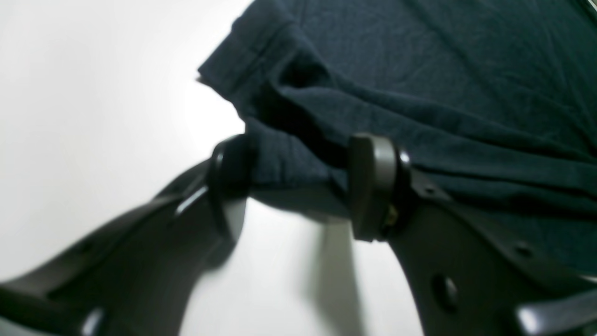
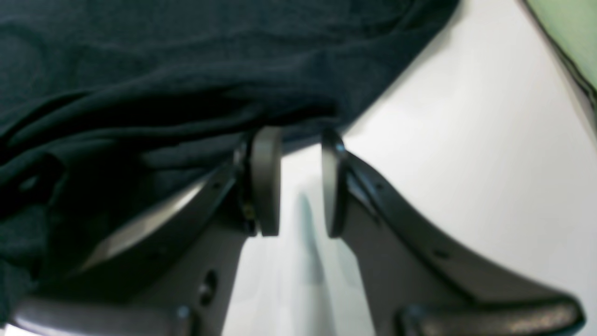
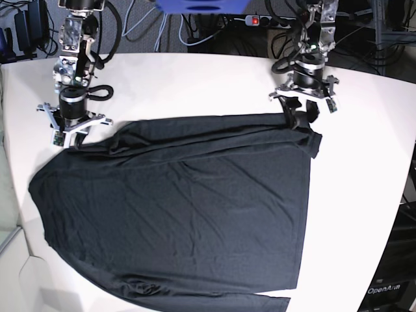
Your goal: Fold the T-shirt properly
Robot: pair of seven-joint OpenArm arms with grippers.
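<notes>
T-shirt lay spread flat on the white table, covering most of the middle of the base view, with its lower edge running off the bottom of that view. Fabric mostly smooth, with shallow wrinkles along the far edge and a small bunched corner at the far right in the base view.

Left gripper sat at that bunched corner. In the left wrist view the jaws stood wide apart, above a folded lip of the shirt. The cloth lay below the gap between the pads and touched neither inner face; a hemmed edge curled up just beyond them. In the base view this gripper was well above the table, fingers dark against the dark cloth.

Right gripper was at the opposite far corner, on the left of the base view. In the right wrist view its jaws were parted by a narrow gap showing bare white table between them, nothing clamped. The shirt's edge lay on the table below the fingertips, over neither finger; the tips reached just to the hem
</notes>
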